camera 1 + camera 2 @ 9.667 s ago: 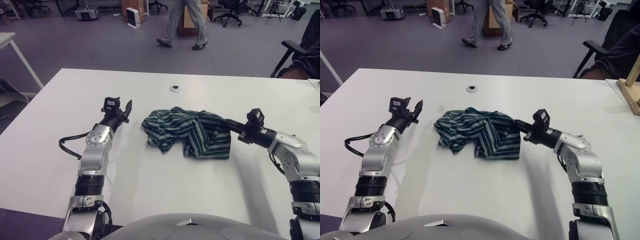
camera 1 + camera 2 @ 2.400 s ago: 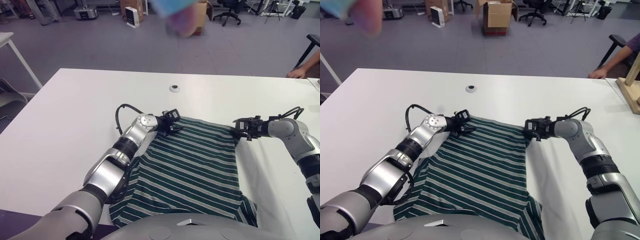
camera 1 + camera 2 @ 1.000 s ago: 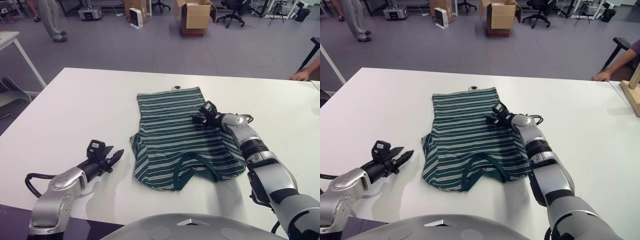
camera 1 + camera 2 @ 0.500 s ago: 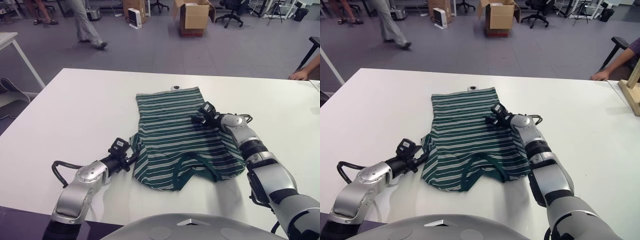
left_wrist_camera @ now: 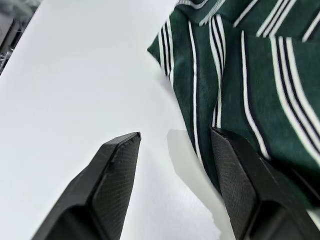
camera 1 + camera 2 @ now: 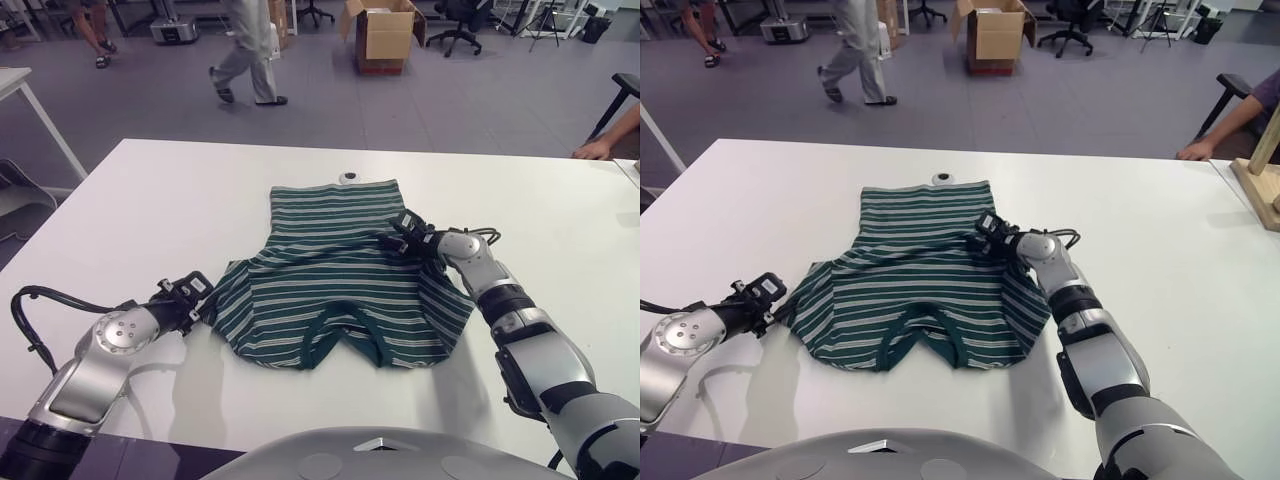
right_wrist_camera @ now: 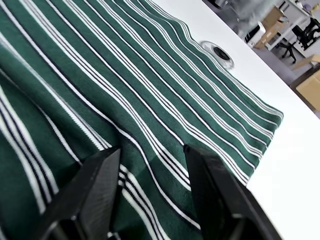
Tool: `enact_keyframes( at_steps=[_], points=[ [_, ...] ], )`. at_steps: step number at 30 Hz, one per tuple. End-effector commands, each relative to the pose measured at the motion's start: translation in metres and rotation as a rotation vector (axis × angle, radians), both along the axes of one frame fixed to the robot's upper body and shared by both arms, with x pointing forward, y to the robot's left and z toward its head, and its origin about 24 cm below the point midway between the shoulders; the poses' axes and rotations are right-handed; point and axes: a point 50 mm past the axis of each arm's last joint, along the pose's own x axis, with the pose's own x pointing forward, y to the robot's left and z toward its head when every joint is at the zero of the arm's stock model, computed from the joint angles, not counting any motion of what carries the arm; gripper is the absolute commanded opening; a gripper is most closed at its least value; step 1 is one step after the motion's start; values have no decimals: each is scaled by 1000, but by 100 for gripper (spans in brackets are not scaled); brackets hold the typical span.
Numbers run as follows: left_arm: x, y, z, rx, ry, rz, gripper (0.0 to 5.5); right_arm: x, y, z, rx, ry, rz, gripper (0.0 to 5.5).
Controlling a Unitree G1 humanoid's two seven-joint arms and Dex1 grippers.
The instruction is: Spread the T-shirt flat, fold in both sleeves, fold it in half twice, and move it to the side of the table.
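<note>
White table (image 6: 140,210) in an open office: striped green T-shirt (image 6: 335,270) lying flat at its middle, one gripper at each side of it.

The T-shirt lies with its hem at the far end, just short of a small round grommet (image 6: 348,177) in the tabletop, and its neckline towards the robot. One sleeve is drawn out to the robot's left, where the left gripper (image 5: 176,135) sits low over the table at the sleeve's edge. Its fingers are spread apart with bare table between them, and the cloth runs along the inside of one finger (image 5: 240,170) without being pinched. The right gripper (image 7: 152,151) rests on the shirt's right side, about halfway along the body. Its two fingers are parted too, lying over the stripes with nothing clamped. Behind the table a cardboard box (image 6: 385,30) stands on the grey floor.
</note>
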Motion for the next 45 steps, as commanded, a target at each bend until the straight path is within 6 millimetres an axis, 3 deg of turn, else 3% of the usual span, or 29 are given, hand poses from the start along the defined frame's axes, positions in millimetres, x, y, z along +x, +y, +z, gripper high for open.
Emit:
enact_keyframes(
  at_steps=[1,3,5,7,9,12,16,22,29,32,34,38,42,45],
  points=[
    [-5,27,21,0,2,-78,252,-10,-9,0,24,-27,10,228],
    [-6,43,27,22,-13,-65,252,-14,-19,18,120,-92,-18,228],
    [-8,49,27,-5,-68,42,252,-28,-46,39,210,-145,-104,228],
    [-12,33,21,-259,-118,237,252,-49,-71,49,277,-138,-202,228],
    [-26,3,2,-519,-72,379,252,-73,-90,50,365,-92,-315,228],
    [-41,-26,-22,-737,32,594,252,-101,-108,42,435,-37,-484,228],
    [-52,-29,-43,-689,117,715,227,-112,-106,31,486,2,-588,228],
    [-33,-34,-52,-712,100,729,124,-111,-88,20,490,34,-579,228],
    [-33,-38,-63,-709,114,728,5,-113,-87,15,490,52,-589,228],
    [-27,-31,-52,-700,21,700,1,-114,-88,14,490,50,-599,228],
    [-18,-29,-33,-794,-83,675,1,-116,-90,14,491,51,-610,228],
    [-9,-48,13,-940,-192,424,1,-131,-97,15,546,96,-622,228],
    [-14,-70,20,-907,-115,289,1,-152,-103,16,704,161,-693,228],
    [-18,-83,19,-867,-63,235,1,-171,-109,6,716,233,-750,228]
  ],
)
